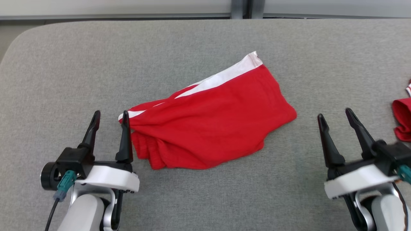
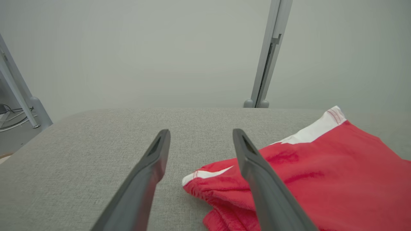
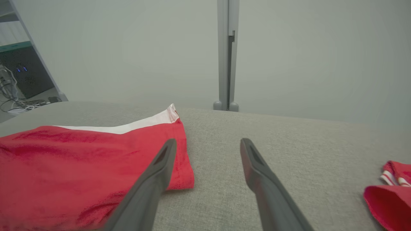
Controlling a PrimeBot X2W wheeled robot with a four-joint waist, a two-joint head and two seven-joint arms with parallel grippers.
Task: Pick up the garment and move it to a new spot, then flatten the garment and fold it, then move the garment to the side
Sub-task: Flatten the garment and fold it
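While both arms are low over the grey tabletop (image 1: 64, 64), neither one holds anything. At the left, the left gripper (image 1: 110, 113) stands with its two dark fingers spread wide and empty; its inner finger is just beside the bunched left end of the garment (image 1: 212, 128), and I cannot tell whether it touches. The garment, red with a white band along its far edge, lies near the middle of the tabletop, doubled over loosely, with rumpled layers showing at its left end and a smoother right end. To the right, well apart from it, the right gripper (image 1: 334, 113) is also wide open and empty. A second red cloth (image 1: 403, 120) lies at the far right edge.

This layout probably fits two stages: a crumpled garment waiting to be picked up and carried to a new spot, or a roughly folded one waiting to be moved aside. Either way, the next move likely calls for the right gripper to take hold of the garment's right end.
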